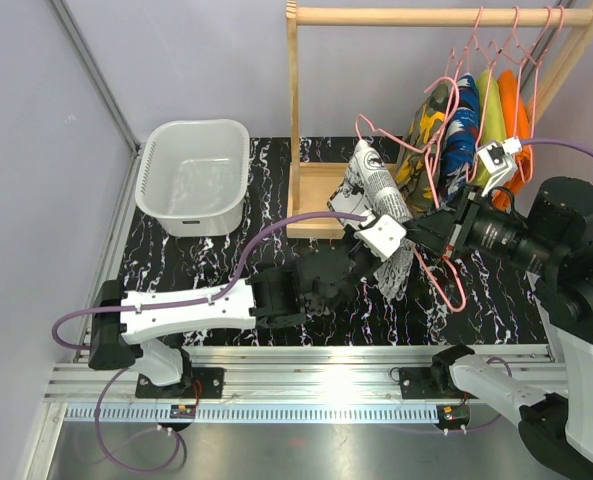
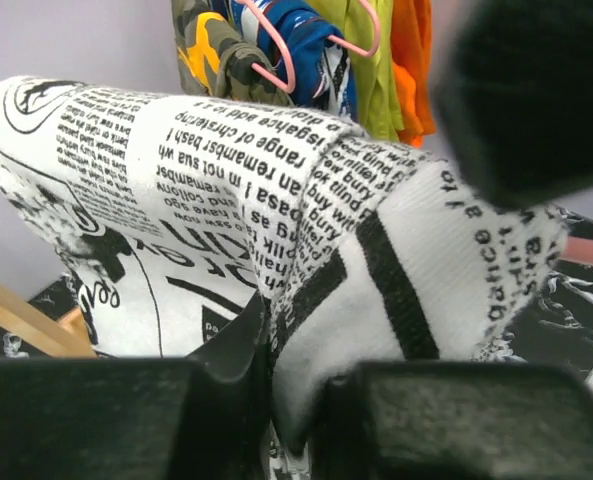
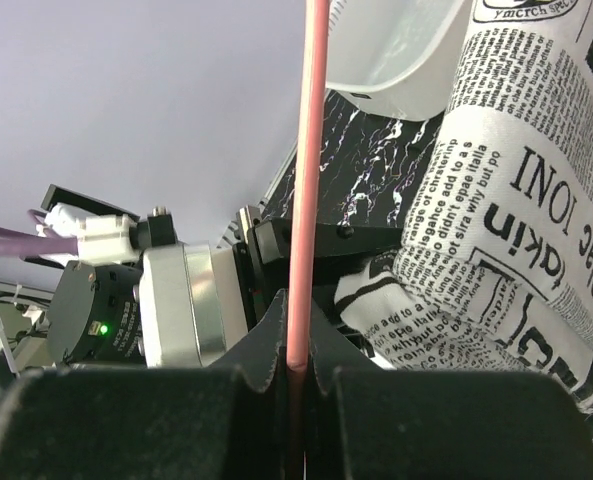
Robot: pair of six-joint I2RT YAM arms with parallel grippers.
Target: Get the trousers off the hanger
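Observation:
The black-white-grey print trousers (image 1: 379, 190) hang over a pink hanger (image 1: 454, 290) that is off the rack, above the mat. My left gripper (image 1: 378, 260) is shut on their lower end; in the left wrist view the cloth (image 2: 226, 180) is pinched between the jaws of this gripper (image 2: 296, 385). My right gripper (image 1: 424, 236) is shut on the hanger wire (image 3: 306, 180), which runs up from its jaws (image 3: 296, 375), with the trousers (image 3: 516, 200) to the right. The olive camouflage trousers (image 1: 426, 135) and the blue trousers (image 1: 463, 130) hang on the rack.
A wooden rack (image 1: 294, 120) stands at the back. A lime-green garment (image 1: 488, 105) and an orange garment (image 1: 516, 105) hang at its right end. A white basket (image 1: 193, 175) sits at the back left on the black marbled mat (image 1: 226, 255).

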